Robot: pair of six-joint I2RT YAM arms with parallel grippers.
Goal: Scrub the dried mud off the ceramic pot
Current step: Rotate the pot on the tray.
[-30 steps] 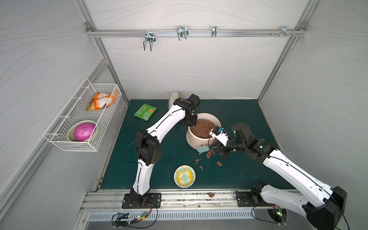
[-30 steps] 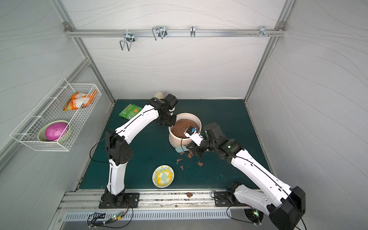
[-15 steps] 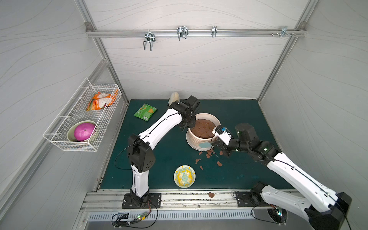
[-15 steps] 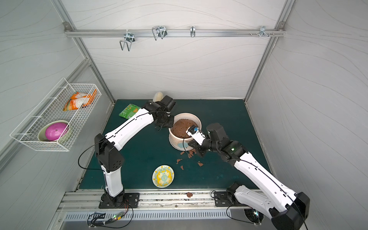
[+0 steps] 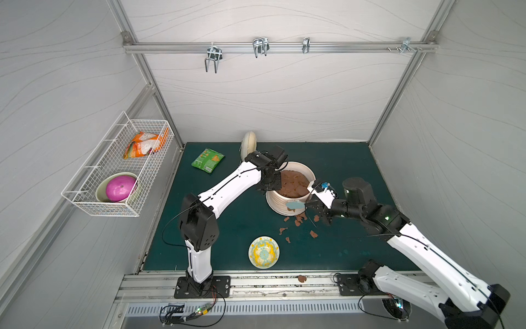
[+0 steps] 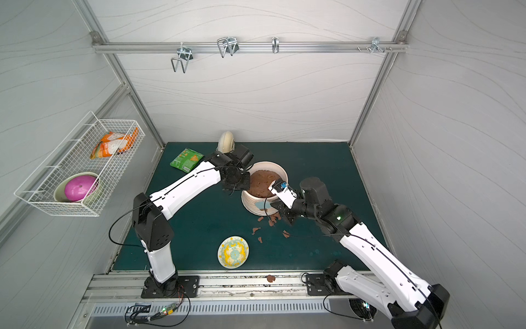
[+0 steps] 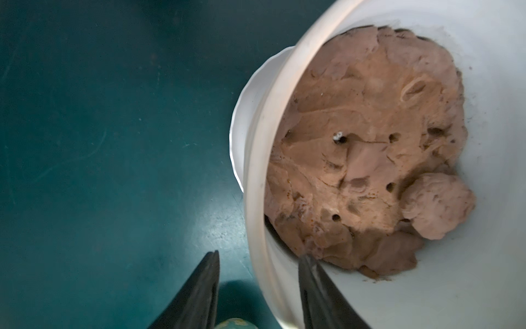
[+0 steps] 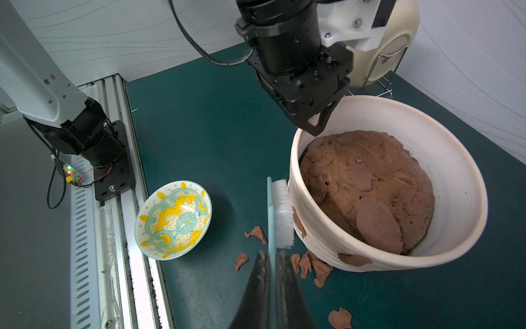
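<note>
— Pot (image 5: pixel 276 204)?
— Mid-mat (image 5: pixel 227 228), upright. Mud (image 8: pixel 354 259) patches on its 6 o'clock wall, with flakes on the mat below.
— Left gripper (image 7: pixel 259 255)?
— Jaws part-open, straddling the 9 o'clock rim.
— Right gripper (image 8: pixel 272 253)?
— Clamped on brush (image 8: pixel 281 210), bristles against that wall.
</note>
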